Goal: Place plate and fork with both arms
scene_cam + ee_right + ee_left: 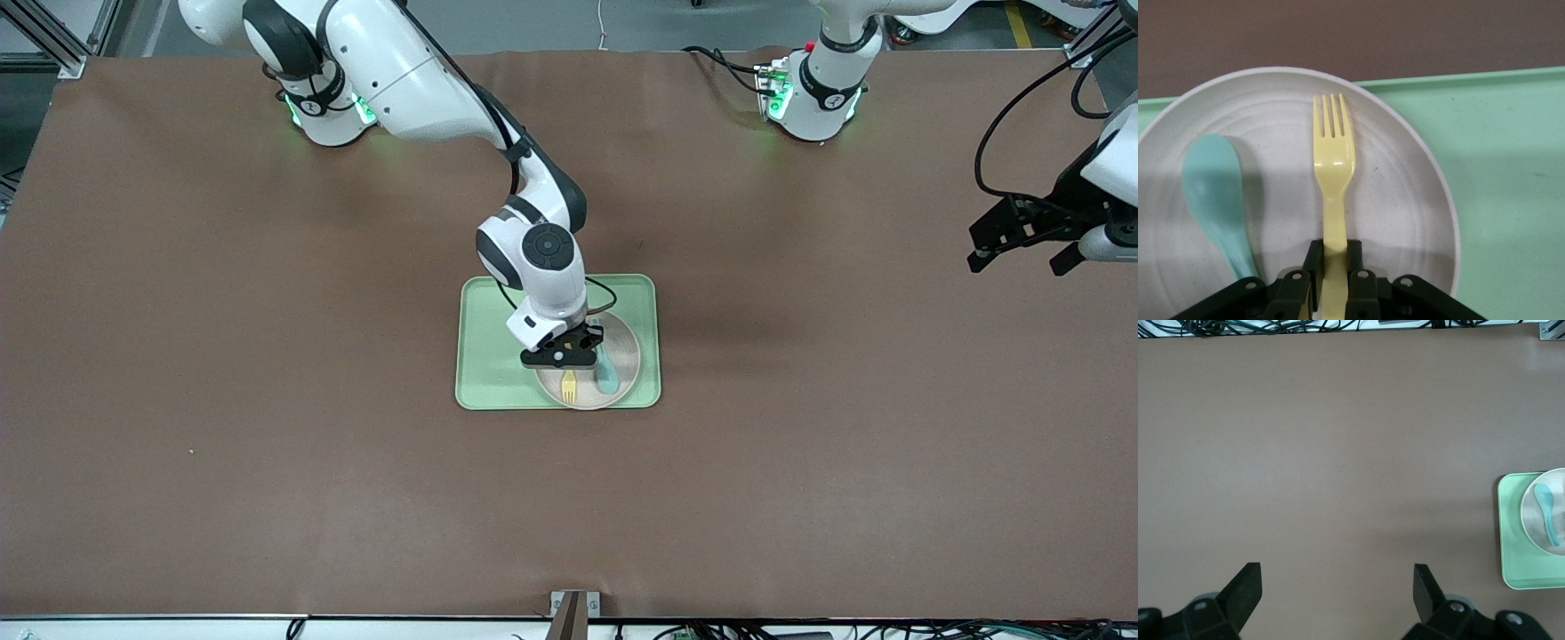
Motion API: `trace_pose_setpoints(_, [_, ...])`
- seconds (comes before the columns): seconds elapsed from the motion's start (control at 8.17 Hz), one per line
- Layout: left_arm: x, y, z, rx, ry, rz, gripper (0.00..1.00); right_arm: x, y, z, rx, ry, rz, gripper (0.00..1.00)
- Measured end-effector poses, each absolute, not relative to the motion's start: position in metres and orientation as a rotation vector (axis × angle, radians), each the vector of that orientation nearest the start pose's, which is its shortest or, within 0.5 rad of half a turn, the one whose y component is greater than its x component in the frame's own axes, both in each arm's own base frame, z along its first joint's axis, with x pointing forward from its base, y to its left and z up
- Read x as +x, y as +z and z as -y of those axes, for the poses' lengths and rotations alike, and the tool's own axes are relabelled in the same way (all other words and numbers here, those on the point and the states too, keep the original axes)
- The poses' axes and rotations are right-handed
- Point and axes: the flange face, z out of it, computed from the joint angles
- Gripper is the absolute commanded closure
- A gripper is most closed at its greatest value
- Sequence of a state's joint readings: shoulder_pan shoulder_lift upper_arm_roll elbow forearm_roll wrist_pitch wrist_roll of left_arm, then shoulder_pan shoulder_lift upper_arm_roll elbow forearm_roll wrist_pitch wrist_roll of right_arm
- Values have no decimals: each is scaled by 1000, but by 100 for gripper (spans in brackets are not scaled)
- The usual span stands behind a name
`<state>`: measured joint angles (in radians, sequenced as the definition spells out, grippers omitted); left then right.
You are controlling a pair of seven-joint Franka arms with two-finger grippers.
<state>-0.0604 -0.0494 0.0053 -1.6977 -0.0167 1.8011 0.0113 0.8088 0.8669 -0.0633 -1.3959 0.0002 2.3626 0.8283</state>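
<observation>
Right gripper [1333, 283] is clamped on the fork [1333, 167] handle, just over the plate [1405, 200], which sits on the green tray [498, 373] beside a spoon [606, 373]. Only release seems left. Left gripper [1338, 590] waits with fingers apart over bare table.

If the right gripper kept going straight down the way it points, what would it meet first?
Most likely the plate. The right gripper points down over it, shut on the fork, whose tines lie over the plate beside the spoon. The gap between fork and plate is hard to judge.
</observation>
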Motion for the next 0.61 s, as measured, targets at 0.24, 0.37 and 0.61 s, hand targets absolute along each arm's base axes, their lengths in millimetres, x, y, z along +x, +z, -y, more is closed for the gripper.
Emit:
trace_pose_setpoints(0.24, [550, 627, 37, -3155, -136, -118, 0, 544, 228, -506, -3114, -140, -123, 100])
trace_pose_setpoints(0.37, [547, 644, 34, -3155, -139, -111, 0, 554, 245, -492, -3120, -112, -163, 100])
trace_pose_setpoints(0.61, [545, 654, 32, -3155, -147, -106, 1, 579, 266, -435, -3115, -10, -175, 100])
